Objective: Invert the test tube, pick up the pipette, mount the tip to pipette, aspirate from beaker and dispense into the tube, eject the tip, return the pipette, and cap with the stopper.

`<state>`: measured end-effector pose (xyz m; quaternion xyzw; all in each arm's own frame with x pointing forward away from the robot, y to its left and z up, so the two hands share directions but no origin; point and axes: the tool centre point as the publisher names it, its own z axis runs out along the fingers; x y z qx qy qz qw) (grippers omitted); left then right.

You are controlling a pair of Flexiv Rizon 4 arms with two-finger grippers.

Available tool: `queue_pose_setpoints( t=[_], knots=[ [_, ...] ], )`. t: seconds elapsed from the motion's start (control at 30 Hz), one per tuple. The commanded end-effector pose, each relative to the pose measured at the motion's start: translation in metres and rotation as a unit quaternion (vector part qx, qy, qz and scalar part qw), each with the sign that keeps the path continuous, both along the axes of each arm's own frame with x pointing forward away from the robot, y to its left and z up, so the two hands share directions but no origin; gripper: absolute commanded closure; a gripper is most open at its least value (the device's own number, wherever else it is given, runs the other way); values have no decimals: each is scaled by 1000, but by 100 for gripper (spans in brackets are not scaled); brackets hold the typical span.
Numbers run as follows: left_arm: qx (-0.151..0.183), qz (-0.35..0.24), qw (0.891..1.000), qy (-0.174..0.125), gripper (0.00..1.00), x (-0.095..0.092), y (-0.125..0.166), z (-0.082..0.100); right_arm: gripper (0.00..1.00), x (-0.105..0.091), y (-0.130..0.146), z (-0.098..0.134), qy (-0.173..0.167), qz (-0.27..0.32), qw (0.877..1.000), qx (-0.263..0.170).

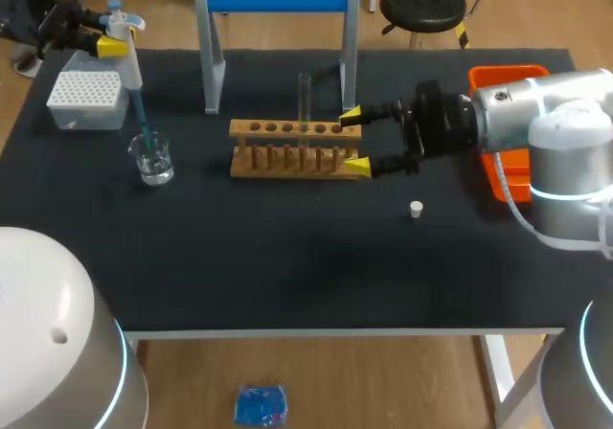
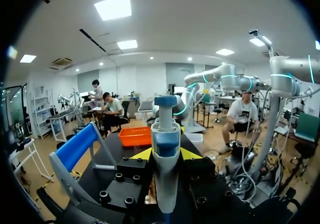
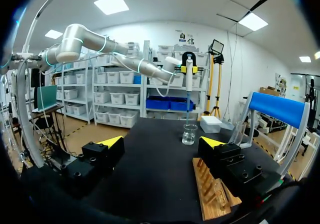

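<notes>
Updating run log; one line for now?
left gripper: shut on pipette, tip in beaker | right gripper: open by rack | test tube: upright in rack | stopper: on table

At the table's (image 1: 287, 257) right edge the orange tray (image 1: 508, 71) is half hidden behind my right arm (image 1: 536, 113), my left arm (image 1: 53, 22) is cut off at the far left corner, how deep the pipette's (image 1: 129, 75) tip sits in the beaker (image 1: 153, 158) cannot be told, and the left wrist view's edge cuts off the pipette's lower end.
</notes>
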<state>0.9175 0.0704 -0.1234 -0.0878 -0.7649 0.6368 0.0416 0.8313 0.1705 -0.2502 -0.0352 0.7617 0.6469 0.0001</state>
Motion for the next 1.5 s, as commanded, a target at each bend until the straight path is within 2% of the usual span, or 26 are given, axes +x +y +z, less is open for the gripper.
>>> queue_pose_setpoints(
  t=[0.03, 0.23, 1.23, 1.4, 1.5],
  knots=[
    [0, -6, 1000, 0, 100, 9, 3, -1, 0, 0, 0, 0, 0, 0, 1000, -1],
    [3, -5, 1000, -1, 100, 14, 6, -1, 0, 0, 0, 0, 0, 0, 1000, -1],
    [1, -3, 1000, 1, 100, 13, 6, 0, 0, 0, 0, 0, 0, 0, 1000, -1],
    [1, -3, 1000, 1, 100, 13, 6, 0, 0, -13, 12, 5, 25, -108, 993, -28],
    [1, -3, 1000, 1, 100, 13, 6, 0, 0, -24, 29, 6, 25, -140, 989, -44]
  ],
)
